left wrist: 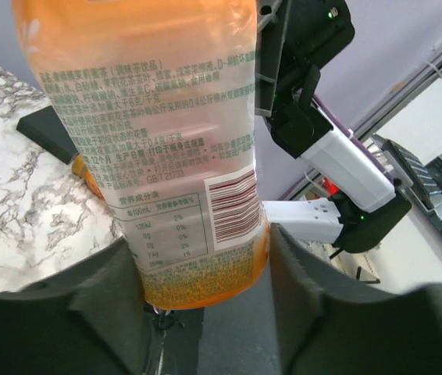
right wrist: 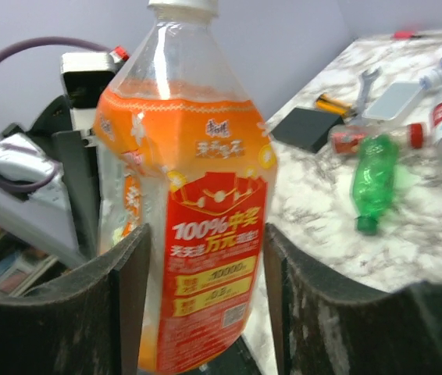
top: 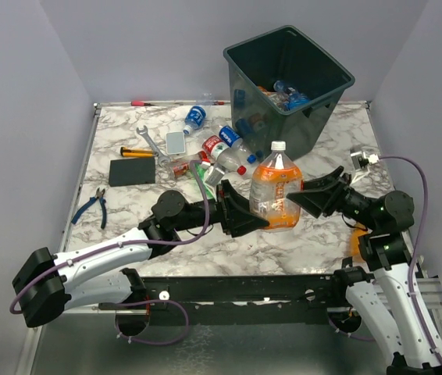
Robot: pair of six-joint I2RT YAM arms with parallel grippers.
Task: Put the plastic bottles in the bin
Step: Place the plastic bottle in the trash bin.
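The orange bottle (top: pixel 276 191) is held upright in the air over the marbled table (top: pixel 229 254), right of centre, with an arm on each side. The right gripper (right wrist: pixel 205 258) is clamped across its label, apparently to keep it upright. The left gripper (left wrist: pixel 201 262) brackets the base from the left. Its fingers (left wrist: pixel 88 297) sit close on either side, but I cannot tell whether they press; one arm can hold the bottle alone. Farther back and left lie a green bottle (top: pixel 201 168) and clear bottles (top: pixel 227 150), near a wrench (top: pixel 149 141). At the far right, the bin (top: pixel 319 113) holds other bottles (top: pixel 287 98).
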